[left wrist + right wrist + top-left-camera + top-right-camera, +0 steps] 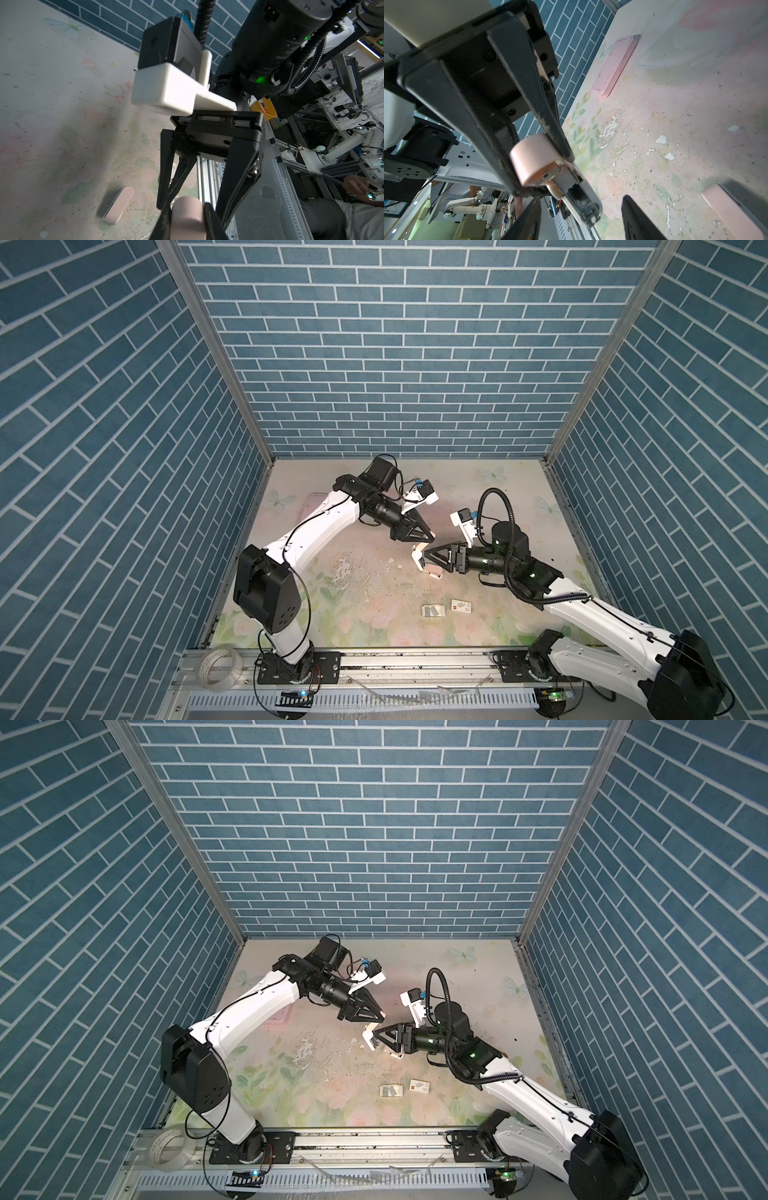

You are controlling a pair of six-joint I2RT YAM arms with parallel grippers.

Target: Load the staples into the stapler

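The left gripper [431, 536] is clenched on the rounded pink end of the stapler [529, 162], holding it off the table near the middle. The white magazine juts out beyond that grip. The right gripper [424, 565] is released, its fingers spread either side of the magazine's tip without visibly touching it.

The staples [430, 611] lie in their tray [401, 1090] on the table. In both top views they are at about 6 o'clock from the right gripper, well apart from its fingers, with the long axis running 3 to 9 o'clock. The right arm is plainly the nearer one. I judge that it has to drop back toward 6 o'clock and turn its fingers across that axis while the left keeps the stapler up.

Count:
- One stapler.
- One tray, holding what look like two grey strips, though they are too small to be sure.
- One sleeve [462, 606], just beside the tray at 3 o'clock.
- One pink case [614, 66] by the left wall.
- One pink piece [118, 204] flat on the table under the right gripper. I cannot tell whether it belongs to the stapler.
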